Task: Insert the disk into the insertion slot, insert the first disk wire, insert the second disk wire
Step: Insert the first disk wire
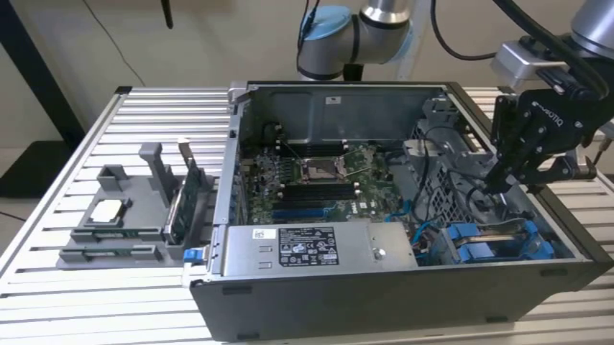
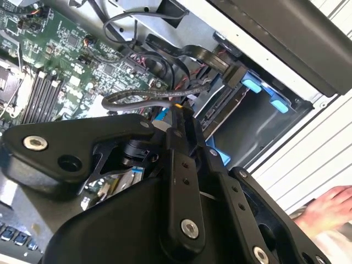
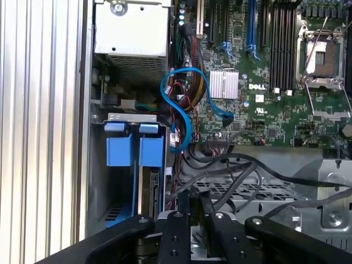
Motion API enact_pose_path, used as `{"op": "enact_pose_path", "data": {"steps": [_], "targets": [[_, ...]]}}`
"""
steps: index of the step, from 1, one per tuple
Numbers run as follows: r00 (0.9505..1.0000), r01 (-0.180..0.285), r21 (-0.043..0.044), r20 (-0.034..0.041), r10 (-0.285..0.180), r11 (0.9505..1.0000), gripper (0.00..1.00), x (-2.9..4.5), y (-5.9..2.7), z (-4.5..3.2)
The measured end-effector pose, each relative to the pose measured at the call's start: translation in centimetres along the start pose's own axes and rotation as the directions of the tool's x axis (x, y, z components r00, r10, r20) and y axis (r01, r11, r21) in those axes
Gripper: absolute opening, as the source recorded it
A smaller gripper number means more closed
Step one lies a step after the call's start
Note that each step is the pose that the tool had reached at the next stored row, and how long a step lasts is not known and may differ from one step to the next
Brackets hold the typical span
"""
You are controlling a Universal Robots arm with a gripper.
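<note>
Disk (image 1: 477,241) in its blue carrier sits down inside the insertion slot (image 2: 264,129) at a corner of the open computer case (image 1: 384,302), below the gripper (image 1: 501,185) – the carrier's two blue tabs stand at the slot's mouth in the first wrist view. The gripper hangs over the case with black cables (image 3: 236,171) crossing at its tip; whether it is clamped on one or loose cannot be told. A blue cable (image 3: 184,99) loops beyond the tip, beside the motherboard (image 3: 264,104) – a person's hand (image 2: 325,208) lies outside the case
</note>
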State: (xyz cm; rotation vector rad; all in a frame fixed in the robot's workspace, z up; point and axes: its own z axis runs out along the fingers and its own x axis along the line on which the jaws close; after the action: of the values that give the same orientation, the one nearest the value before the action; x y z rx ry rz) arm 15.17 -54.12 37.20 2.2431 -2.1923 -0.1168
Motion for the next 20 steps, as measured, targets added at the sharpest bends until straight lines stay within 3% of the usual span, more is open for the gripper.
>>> {"op": "enact_pose_path", "data": {"steps": [9, 20], "targets": [[1.0, 0.0, 0.0, -0.0034, 0.0, 1.0, 0.19, 0.22, -0.3, 0.37], [0.9998, -0.001, -0.0004, -0.0192, 0.001, 1.0, 0.19, 1.12, -0.43, 0.75]]}}
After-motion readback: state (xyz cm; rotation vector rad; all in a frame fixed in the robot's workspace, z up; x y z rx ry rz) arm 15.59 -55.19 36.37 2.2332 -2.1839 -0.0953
